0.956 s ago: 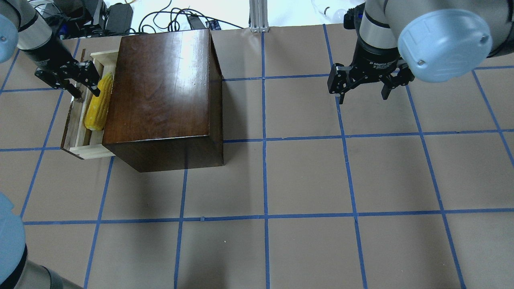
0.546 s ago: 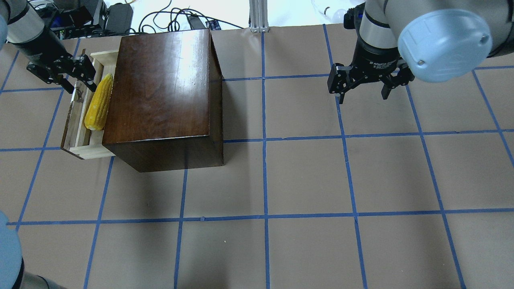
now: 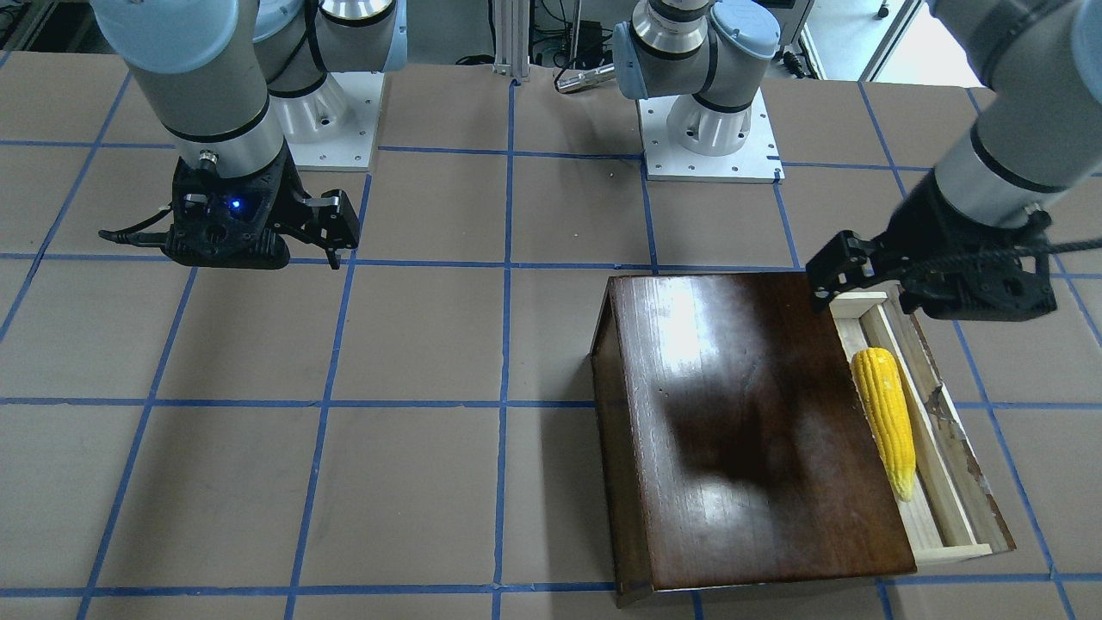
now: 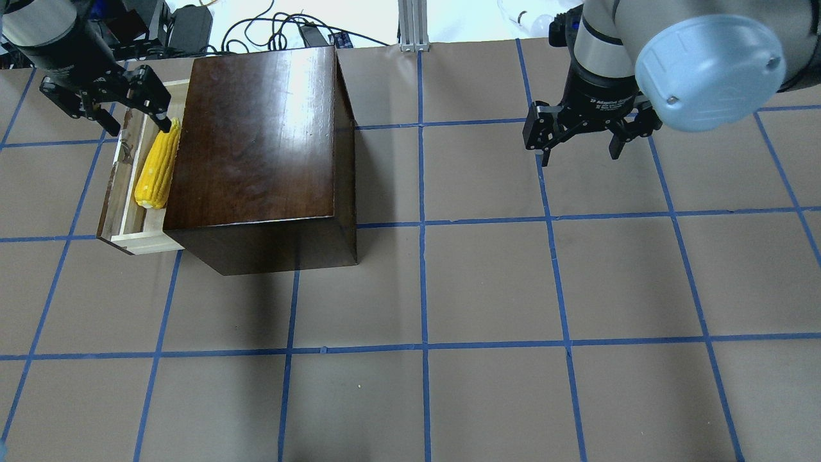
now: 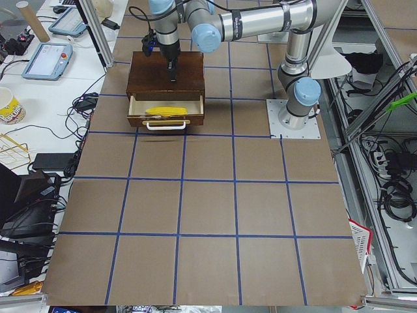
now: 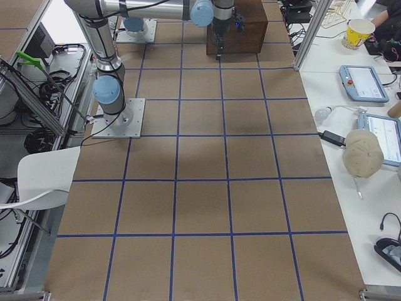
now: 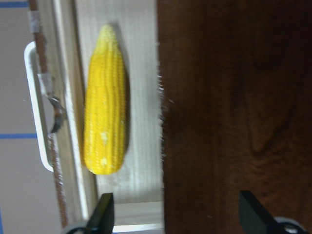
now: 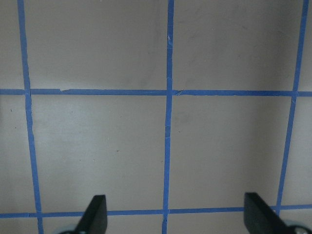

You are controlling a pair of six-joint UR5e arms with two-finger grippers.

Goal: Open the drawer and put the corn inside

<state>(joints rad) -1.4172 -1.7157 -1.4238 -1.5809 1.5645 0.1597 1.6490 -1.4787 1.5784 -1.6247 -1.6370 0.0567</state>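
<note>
The yellow corn [image 4: 157, 165] lies lengthwise in the open drawer [image 4: 114, 199], which sticks out of the dark brown box [image 4: 256, 135]. The corn also shows in the front view [image 3: 885, 418] and the left wrist view [image 7: 105, 102]. My left gripper [image 4: 138, 124] is open and empty, raised above the drawer and clear of the corn. In the left wrist view its fingertips [image 7: 105, 209] frame the drawer's end and the box's edge. My right gripper [image 4: 579, 154] is open and empty over bare table at the far right, away from the box.
The drawer has a white handle [image 7: 31, 107] on its worn front. Cables and gear [image 4: 192, 25] and an aluminium post [image 4: 414, 22] lie beyond the table's far edge. Both arm bases [image 3: 706, 129] stand on the robot's side. Blue tape lines grid the brown table [image 4: 487, 282].
My left gripper has lifted away from the corn's end, still open. The corn stays in the drawer. The right arm has not moved.
</note>
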